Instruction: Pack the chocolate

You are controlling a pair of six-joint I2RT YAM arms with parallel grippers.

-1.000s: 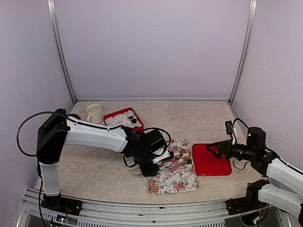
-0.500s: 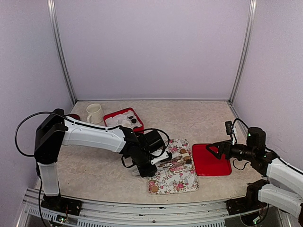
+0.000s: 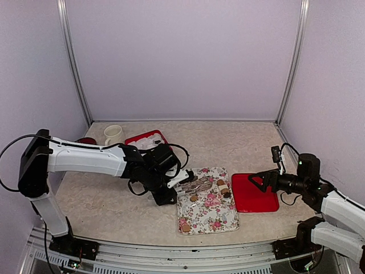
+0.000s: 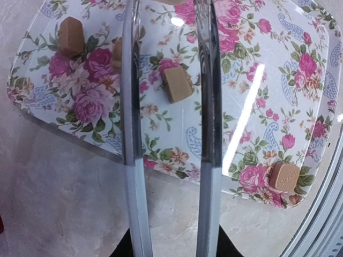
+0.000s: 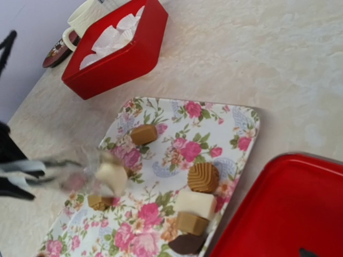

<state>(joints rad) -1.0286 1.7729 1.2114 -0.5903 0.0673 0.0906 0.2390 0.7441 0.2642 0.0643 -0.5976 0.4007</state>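
The left gripper [image 3: 171, 198] reaches in from the left of the overhead view and sits over the far part of the floral tray [image 3: 209, 216]. Its jaws are two long metal blades drawn close together. In the right wrist view they are a blur at centre left, clamped on a cream-white piece [image 5: 111, 179] over the tray's left side. In the left wrist view the blades run side by side up the middle of the frame, and their tips are cut off at the top edge.

The rest of the chocolate [image 5: 203, 177] lies on the tray. A round ridged tan piece sits toward its right side, with a white block [image 5: 195, 203], a tan square [image 5: 192, 223] and a dark brown piece [image 5: 187, 243] packed below it along that edge. Another tan piece [image 5: 143, 134] lies toward the upper left and a small one [image 5: 99, 202] at lower left. Overhead, a lone tan square [image 3: 185, 227] sits in the tray's near left corner.

The right gripper [image 3: 258, 181] hangs at the right of the overhead view, above a flat red lid [image 3: 259, 200]. Its jaws are wide apart with nothing between them.

The red box [image 5: 123, 61] with its white crinkled liner [image 5: 115, 35] stands on the desk [image 3: 239, 142] in the upper left of the right wrist view. A mug [image 5: 80, 21] stands behind it.
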